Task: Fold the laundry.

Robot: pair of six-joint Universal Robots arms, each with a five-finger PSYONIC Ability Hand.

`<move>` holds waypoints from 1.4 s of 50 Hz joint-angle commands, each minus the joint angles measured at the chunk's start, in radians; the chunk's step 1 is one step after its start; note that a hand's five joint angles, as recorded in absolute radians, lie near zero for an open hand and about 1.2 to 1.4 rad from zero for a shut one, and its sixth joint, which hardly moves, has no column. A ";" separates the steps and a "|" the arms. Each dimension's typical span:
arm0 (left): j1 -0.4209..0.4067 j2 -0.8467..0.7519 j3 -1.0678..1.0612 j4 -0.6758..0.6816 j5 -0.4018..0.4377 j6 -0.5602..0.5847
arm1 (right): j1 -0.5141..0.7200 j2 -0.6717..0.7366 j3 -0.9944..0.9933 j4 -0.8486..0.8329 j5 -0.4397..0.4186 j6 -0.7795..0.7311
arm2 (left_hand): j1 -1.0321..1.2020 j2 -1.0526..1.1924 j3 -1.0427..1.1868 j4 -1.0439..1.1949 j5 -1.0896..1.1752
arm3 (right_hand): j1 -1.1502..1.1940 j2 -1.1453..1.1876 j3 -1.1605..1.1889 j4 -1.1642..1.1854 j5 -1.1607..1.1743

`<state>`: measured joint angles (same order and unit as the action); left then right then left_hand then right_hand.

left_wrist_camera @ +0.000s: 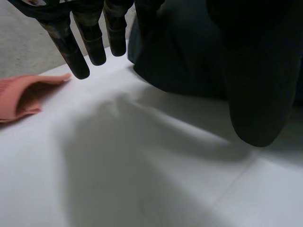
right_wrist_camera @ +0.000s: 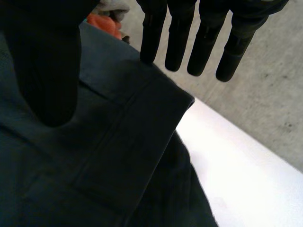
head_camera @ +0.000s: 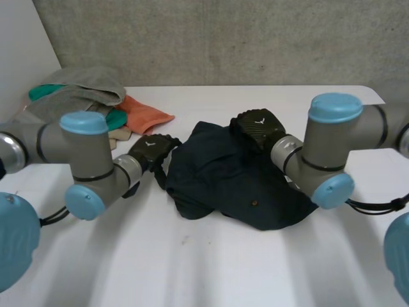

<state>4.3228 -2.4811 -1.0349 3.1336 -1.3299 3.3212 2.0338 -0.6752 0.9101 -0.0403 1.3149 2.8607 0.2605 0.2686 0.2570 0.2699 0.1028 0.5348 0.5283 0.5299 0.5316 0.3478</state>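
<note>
Dark navy garment (head_camera: 236, 185) lies bunched at the middle of the white bench (head_camera: 211, 268) in the head view. Your left arm (head_camera: 83, 153) reaches in low from the side and sets the left robot hand (head_camera: 152, 150) at the garment's left edge. Your right arm (head_camera: 332, 147) bends in over the garment's right part, and the right robot hand (head_camera: 257, 128) sits on its far edge, back uppermost. A grey cloth (head_camera: 83, 89) and an orange cloth (head_camera: 144, 115) lie together at the bench's far left corner, apart from the garment.

In the left wrist view, note the left robot hand (left_wrist_camera: 92, 38) spread: its fingers (left_wrist_camera: 75, 52) are straight over bare bench (left_wrist_camera: 142, 179) and its thumb (left_wrist_camera: 258, 94) stands well apart. It grips nothing. The garment (left_wrist_camera: 184, 56) lies just beside the fingers, and the orange cloth (left_wrist_camera: 23, 94) lies near the fingertips.

In the right wrist view, the right robot hand (right_wrist_camera: 203, 42) is likewise spread, with its fingers (right_wrist_camera: 177, 42) straight and its thumb (right_wrist_camera: 47, 71) held wide. Under the palm lies a flat, seamed fold of the garment (right_wrist_camera: 118, 156), and one fingertip is at its edge. You cannot tell whether it touches. Nothing is pinched.
</note>
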 commanded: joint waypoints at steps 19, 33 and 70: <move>-0.094 0.365 -0.031 0.111 -0.115 -0.017 | -0.029 -0.470 0.157 0.103 0.093 -0.179 | 1.136 1.128 1.139 1.126 1.119 | 0.861 0.868 0.866 0.865 0.874; -0.103 0.653 -0.224 0.112 -0.107 0.000 | -0.130 -0.788 0.262 0.355 0.083 -0.225 | 1.136 1.128 1.139 1.126 1.119 | 0.861 0.868 0.866 0.865 0.874; -0.147 0.129 -0.010 0.123 -0.304 0.141 | -0.027 -0.216 0.246 -0.007 0.241 -0.190 | 0.103 0.095 0.106 0.093 0.086 | 0.861 0.868 0.866 0.865 0.874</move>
<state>4.1893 -2.3838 -0.9756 3.3941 -1.5005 3.4575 2.0037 -0.8535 1.1018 -0.0545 1.5590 2.6853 0.2966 0.3151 0.3147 0.3027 0.1199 1.1198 1.1672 1.1871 1.1965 1.0002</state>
